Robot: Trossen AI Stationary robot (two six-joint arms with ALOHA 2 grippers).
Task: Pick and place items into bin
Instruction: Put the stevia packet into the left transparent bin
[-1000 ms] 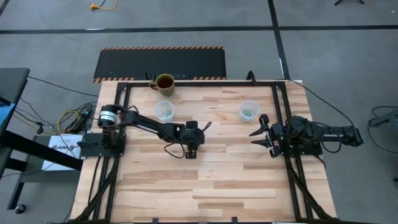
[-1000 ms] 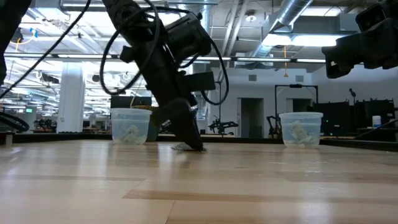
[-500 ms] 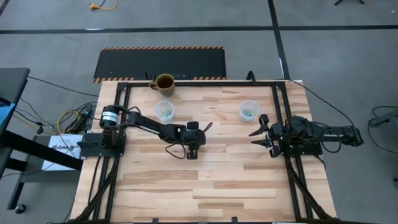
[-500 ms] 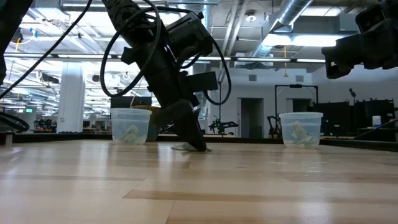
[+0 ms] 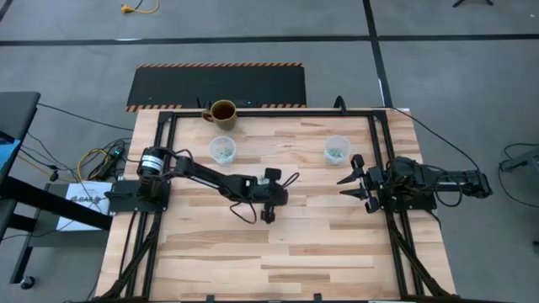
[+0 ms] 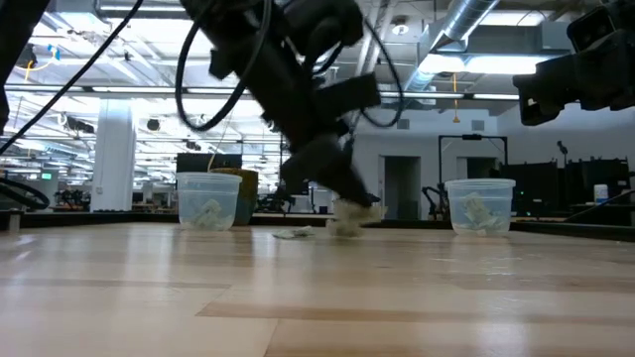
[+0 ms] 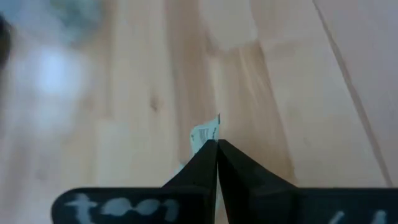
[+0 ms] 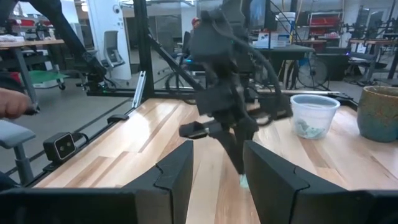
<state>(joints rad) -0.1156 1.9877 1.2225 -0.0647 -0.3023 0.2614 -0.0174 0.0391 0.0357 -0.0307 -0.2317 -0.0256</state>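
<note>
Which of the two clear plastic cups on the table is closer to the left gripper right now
The clear cup beside the brown mug: the left cup. The left gripper holds a wrapped piece mid-table; the right cup sits farther off.

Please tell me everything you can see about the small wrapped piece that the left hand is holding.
The wrapped piece is tiny, white and pale green, with crinkly, paper-like wrapping and faint printing. It is pinched between the two dark fingers of the left hand, which are closed on it; only one end sticks out past the fingertips. It hangs just above the wooden table, near the middle. Nothing else touches it.

Wrapped piece (image 7: 205, 132) — mostly behind claw (image 7: 216, 144)
</note>
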